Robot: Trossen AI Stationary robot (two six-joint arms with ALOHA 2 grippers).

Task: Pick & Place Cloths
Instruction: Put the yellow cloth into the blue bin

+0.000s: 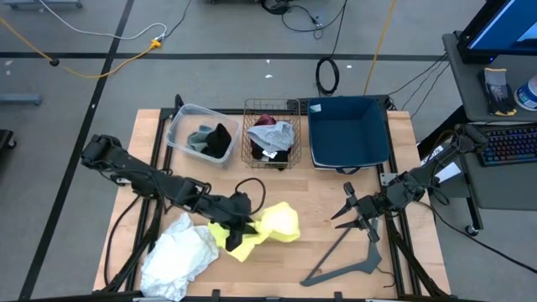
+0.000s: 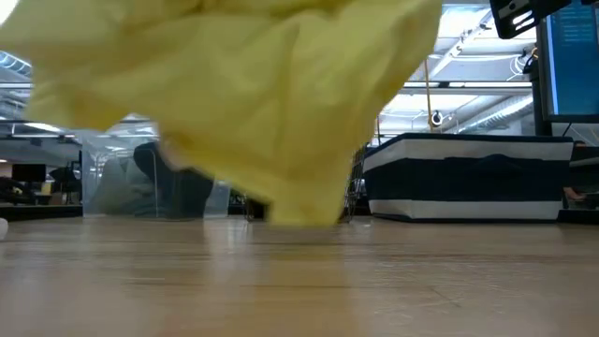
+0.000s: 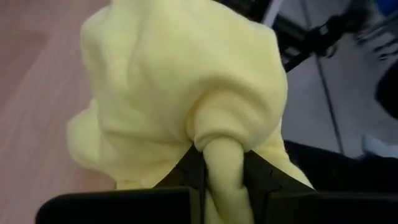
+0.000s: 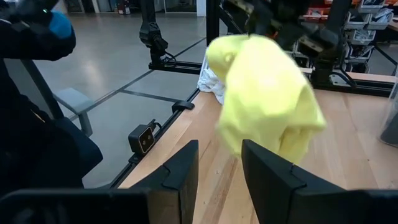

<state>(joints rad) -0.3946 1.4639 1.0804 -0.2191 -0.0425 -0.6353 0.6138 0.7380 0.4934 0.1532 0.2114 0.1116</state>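
Yellow cloth (image 3: pixel 186 93) is soft and light; your left gripper (image 3: pixel 221 177) pinches a bunched fold, so expect drape. Right gripper (image 4: pixel 219 168) waits part-open, empty.

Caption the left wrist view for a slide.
Left end effector pinching a bunched fold of the soft yellow fabric cloth.

The high view looks straight down on the whole pale wooden worktop (image 1: pixel 277 193) and both arms, while the low view sits at worktop level, facing across it, partly filled by the crumpled yellow fabric cloth (image 2: pixel 253 103) close before it. Each wrist view looks forward past its own dark fingers; all four views share that yellow cloth.
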